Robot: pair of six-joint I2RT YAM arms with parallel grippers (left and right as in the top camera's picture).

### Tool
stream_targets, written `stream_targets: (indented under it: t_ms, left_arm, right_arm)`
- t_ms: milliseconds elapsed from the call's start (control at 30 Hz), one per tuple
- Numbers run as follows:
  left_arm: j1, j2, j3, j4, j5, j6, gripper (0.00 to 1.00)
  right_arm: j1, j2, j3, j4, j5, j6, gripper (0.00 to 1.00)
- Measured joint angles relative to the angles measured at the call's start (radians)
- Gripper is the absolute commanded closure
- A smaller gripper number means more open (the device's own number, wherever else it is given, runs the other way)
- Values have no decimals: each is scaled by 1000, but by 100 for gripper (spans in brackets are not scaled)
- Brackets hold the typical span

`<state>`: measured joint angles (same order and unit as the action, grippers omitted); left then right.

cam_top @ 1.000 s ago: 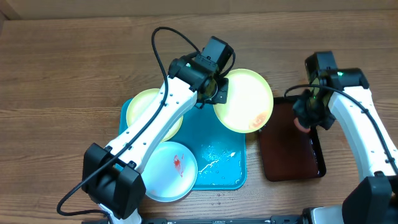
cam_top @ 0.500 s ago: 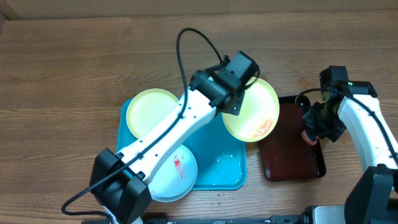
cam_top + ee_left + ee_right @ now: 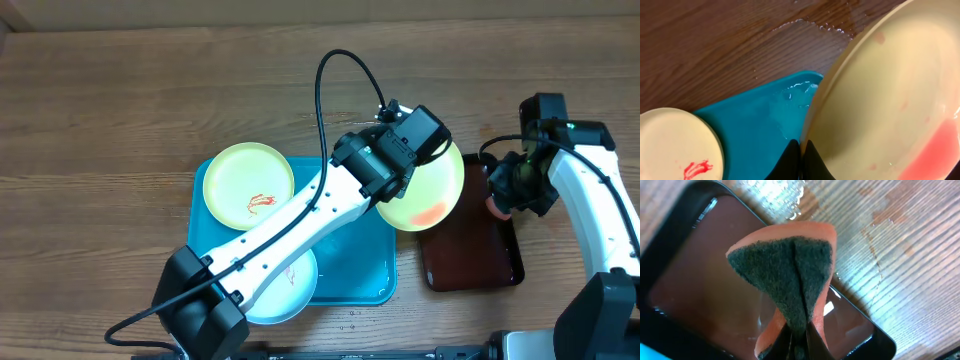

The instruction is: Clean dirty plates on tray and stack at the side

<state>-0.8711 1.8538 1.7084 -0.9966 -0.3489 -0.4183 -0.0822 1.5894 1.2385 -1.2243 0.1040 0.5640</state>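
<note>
Overhead: left claw (image 3: 392, 178) is clamped on the rim of a pale yellow-green plate (image 3: 432, 192). The plate is lifted and tilted, and sits over the far right corner of the turquoise tray (image 3: 355, 262) and the left edge of the dark brown tray (image 3: 470, 250). A pink-red smear shows on the plate's lower part.

Left wrist: both fingers are pressed together on the plate's edge, with no gap visible between them. The plate's inner face is wet, with a pinkish film pooled low on the right. The tray surface under it is wet, and a streak of water (image 3: 810, 25) lies on the wooden table (image 3: 715, 45) beyond the tray corner.

On the turquoise tray:
- A second yellow-green plate (image 3: 248, 185) lies flat at the far left corner, with a red smear near its middle.
- A blue-white plate (image 3: 292, 292) sits at the near edge, largely hidden by the left arm.

Right wrist: right claw (image 3: 799, 341) is closed tight on a folded sponge (image 3: 790, 275), orange body with the dark green scouring face outward. It hangs above the right edge of the brown tray. The sponge hangs clear of the tray. Droplets glisten on the table just past the rim.
</note>
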Motion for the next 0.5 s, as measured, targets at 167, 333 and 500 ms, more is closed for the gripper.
stream_targets:
  t_ms: [167, 333, 500]
  left_arm:
    - [-28, 0, 0, 9, -42, -1, 96]
    - [-49, 0, 0, 10, -58, -1, 96]
    - [-64, 0, 0, 42, -95, 0, 96]
  right_arm:
    - [-62, 0, 66, -35, -10, 3, 96]
    - [-239, 0, 152, -97, -11, 5, 96]
    - [-397, 0, 201, -130, -30, -11, 96]
